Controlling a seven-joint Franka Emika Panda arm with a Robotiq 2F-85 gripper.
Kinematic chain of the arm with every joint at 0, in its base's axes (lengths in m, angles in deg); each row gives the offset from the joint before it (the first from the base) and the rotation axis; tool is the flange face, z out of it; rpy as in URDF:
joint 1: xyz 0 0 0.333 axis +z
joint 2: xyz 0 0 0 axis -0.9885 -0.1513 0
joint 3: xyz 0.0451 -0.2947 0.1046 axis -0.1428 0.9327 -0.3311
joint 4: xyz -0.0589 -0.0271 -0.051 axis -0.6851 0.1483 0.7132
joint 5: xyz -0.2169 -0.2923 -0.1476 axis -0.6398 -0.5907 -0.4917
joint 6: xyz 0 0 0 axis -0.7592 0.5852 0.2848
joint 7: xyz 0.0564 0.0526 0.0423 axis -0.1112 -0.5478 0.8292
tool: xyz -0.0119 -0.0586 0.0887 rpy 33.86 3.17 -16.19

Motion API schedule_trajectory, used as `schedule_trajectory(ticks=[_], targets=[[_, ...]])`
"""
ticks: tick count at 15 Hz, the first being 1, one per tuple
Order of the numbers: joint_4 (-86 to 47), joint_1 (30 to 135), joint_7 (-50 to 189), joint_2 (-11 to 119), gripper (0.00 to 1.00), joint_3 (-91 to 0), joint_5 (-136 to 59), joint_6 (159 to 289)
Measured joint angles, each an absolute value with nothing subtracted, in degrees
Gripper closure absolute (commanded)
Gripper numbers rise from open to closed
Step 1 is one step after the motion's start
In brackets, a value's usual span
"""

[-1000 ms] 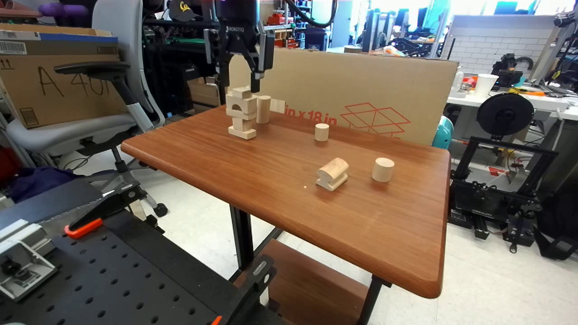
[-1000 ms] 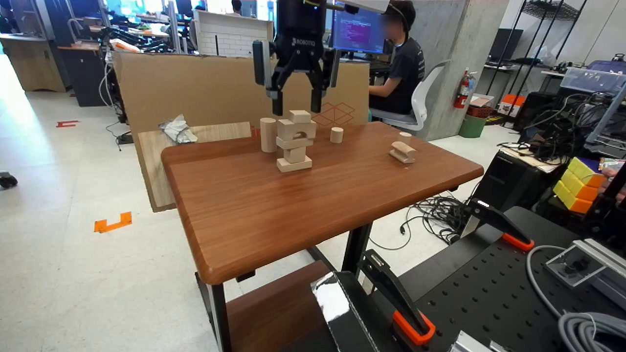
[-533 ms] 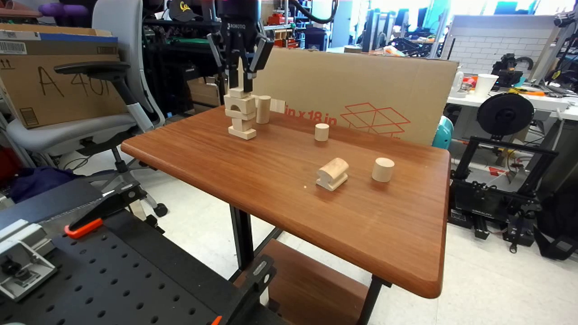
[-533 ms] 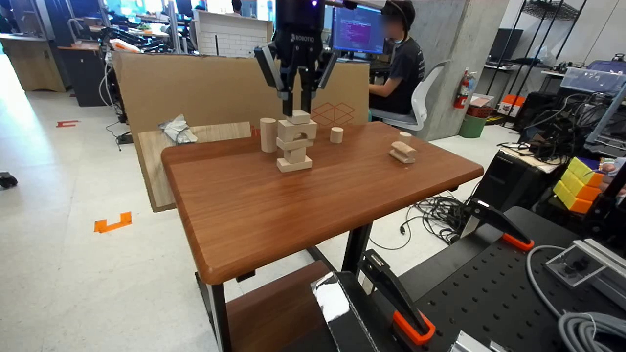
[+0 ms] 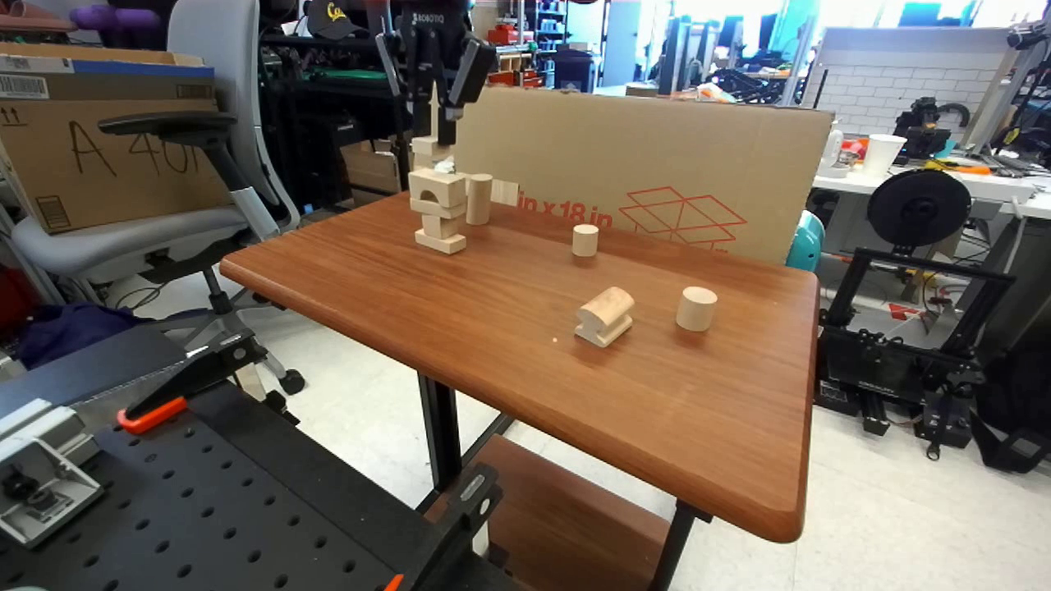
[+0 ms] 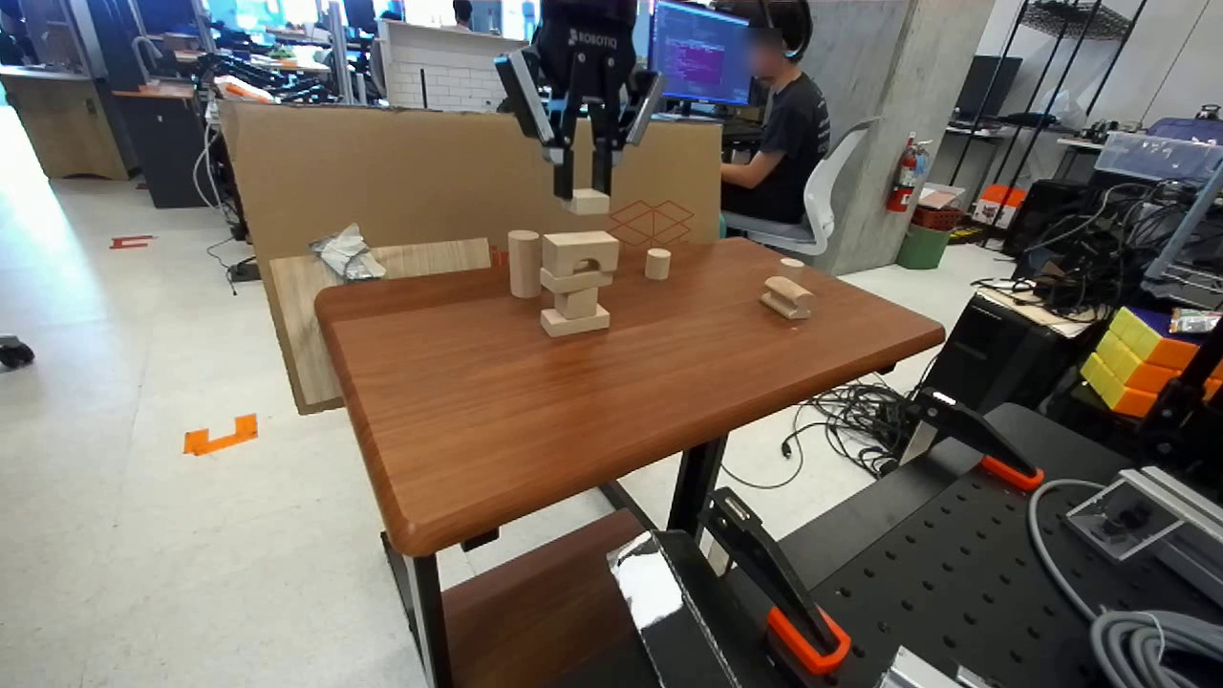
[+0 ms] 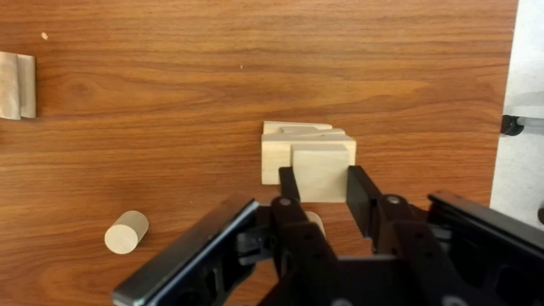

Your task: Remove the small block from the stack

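The small block point(image 6: 590, 202), flat and of pale wood, hangs a short way above the stack point(image 6: 579, 256), with a gap visible between them in both exterior views. My gripper point(image 6: 584, 185) is shut on it, one black finger at each side. In the wrist view the small block point(image 7: 321, 176) sits between the fingertips and hides part of the stack point(image 7: 275, 159) below. The stack stands upright: an arch-shaped block point(image 5: 438, 187) on top, with flat and smaller pieces underneath.
A tall wooden cylinder point(image 6: 524, 263) stands close beside the stack. Two short cylinders point(image 5: 585, 240) and a two-piece wooden block point(image 5: 605, 316) are farther along the table point(image 5: 493, 304). A large cardboard sheet point(image 5: 640, 164) rises behind the table's far edge.
One second ago the jaws stood apart above the small block, which lay on the arch. They came down, shut on it, and have risen with it off the stack.
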State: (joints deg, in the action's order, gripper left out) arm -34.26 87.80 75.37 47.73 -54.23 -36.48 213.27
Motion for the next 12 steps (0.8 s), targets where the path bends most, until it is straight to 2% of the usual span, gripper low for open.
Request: schedule_trajectory(ticks=[7, 12], targets=[[-42.01, 87.74, 76.13, 57.32, 0.92, -53.99, -35.71, 211.95], [-47.41, 87.76, 76.63, 58.02, 0.92, -53.93, -37.26, 212.16]])
